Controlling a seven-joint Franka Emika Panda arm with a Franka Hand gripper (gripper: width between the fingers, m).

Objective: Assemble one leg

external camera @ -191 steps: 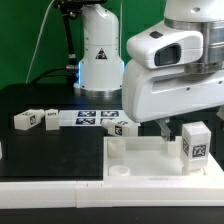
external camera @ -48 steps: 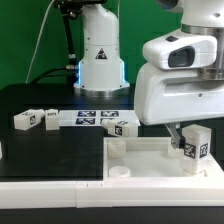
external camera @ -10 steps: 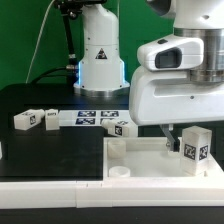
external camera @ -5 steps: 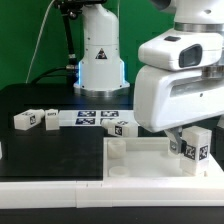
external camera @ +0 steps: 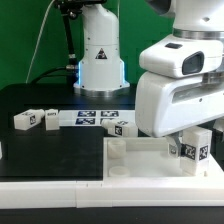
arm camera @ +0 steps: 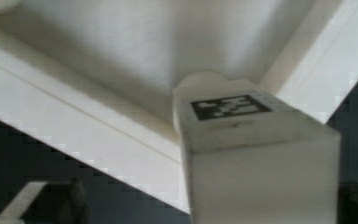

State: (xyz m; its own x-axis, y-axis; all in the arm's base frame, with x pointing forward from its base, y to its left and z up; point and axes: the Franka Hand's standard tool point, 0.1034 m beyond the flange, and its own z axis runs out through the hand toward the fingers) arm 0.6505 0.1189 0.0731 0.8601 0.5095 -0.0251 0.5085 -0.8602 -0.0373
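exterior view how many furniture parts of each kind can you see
Legs: 4, one upright at the gripper over the tray, three lying on the black table
White tray-like panel: 1
Total: 5

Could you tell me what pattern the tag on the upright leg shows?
A black-and-white square marker pattern on the white leg, clearest in the wrist view.

leg (external camera: pixel 199 147) upright at gripper (external camera: pixel 189 150) — shifted slightly rightward in exterior view, arm lower
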